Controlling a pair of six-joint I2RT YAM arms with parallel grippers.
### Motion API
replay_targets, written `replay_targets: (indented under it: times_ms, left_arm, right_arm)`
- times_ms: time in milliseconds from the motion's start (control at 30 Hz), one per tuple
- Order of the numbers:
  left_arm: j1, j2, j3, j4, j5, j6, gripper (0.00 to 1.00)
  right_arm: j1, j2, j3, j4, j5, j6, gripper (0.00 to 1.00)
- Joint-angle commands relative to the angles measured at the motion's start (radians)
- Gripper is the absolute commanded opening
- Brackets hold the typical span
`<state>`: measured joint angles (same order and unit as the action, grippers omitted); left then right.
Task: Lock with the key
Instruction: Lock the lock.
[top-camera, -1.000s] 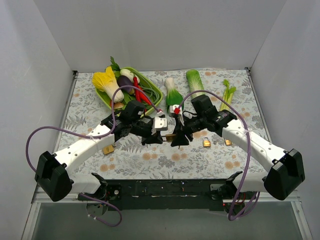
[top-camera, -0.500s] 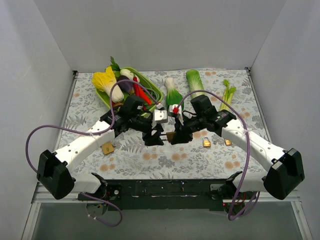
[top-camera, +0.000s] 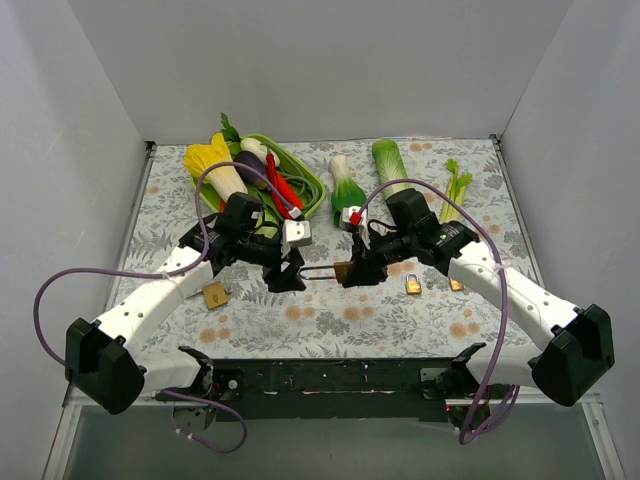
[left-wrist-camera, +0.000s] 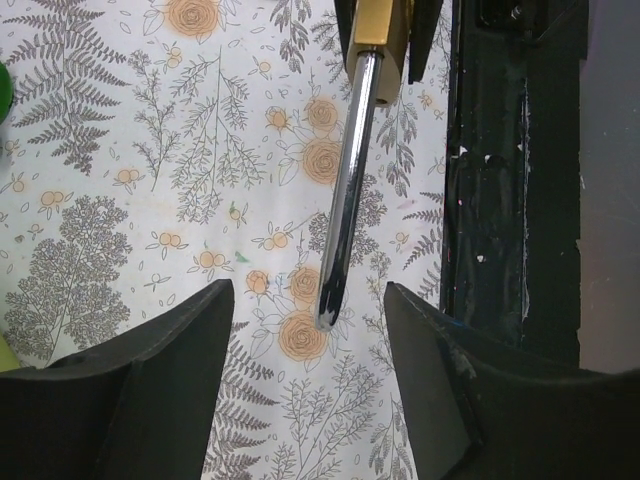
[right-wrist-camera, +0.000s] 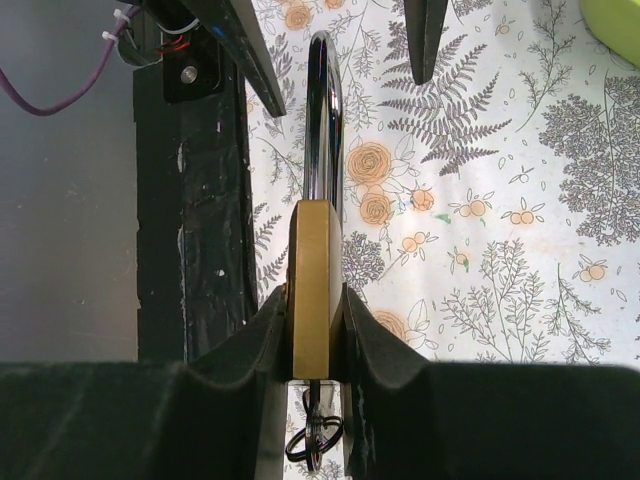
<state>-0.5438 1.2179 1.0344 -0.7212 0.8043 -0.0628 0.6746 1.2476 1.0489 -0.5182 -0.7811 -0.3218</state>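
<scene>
padlock (right-wrist-camera: 315, 290): brass body, edge-on (pinched in right jaws) | shackle (left-wrist-camera: 345, 200): long, chrome, level, tip free

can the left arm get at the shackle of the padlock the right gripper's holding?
Likely yes. Left gripper is open and faces the shackle, whose free end shows between its fingers in the left wrist view. Right gripper holds the padlock body; nothing blocks the way.

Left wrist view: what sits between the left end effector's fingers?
In the left wrist view, the tip of the padlock shackle, touching neither finger of the open left end effector; floral tablecloth below.
</scene>
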Motion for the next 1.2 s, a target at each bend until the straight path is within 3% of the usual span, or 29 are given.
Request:
replay_targets:
  times_ms: [0, 133, 467, 600, 900, 1167]
  left_arm:
    - [-0.001, 0.003, 0.019, 0.028, 0.032, -0.009, 0.57]
    - [-0.004, 0.029, 0.036, 0.042, 0.047, -0.020, 0.43]
    - [-0.036, 0.035, 0.036, 0.054, 0.052, -0.034, 0.29]
    - [-0.038, 0.031, 0.039, 0.068, 0.059, -0.046, 0.00]
    - [-0.064, 0.029, 0.058, 0.101, 0.085, -0.113, 0.00]
    - [-0.105, 0.023, 0.050, 0.265, 0.046, -0.229, 0.00]
  right_arm:
    - [0.005, -0.028, 0.046, 0.081, -0.063, 0.018, 0.01]
    - [0.006, -0.025, 0.062, 0.095, -0.044, 0.020, 0.01]
    - [0.011, -0.033, 0.060, 0.153, -0.041, 0.049, 0.01]
    - [0.011, -0.033, 0.062, 0.147, -0.041, 0.043, 0.01]
    - [0.037, -0.020, 0.060, 0.161, -0.053, 0.030, 0.01]
    - [0.078, -0.002, 0.025, 0.222, -0.099, 0.112, 0.01]
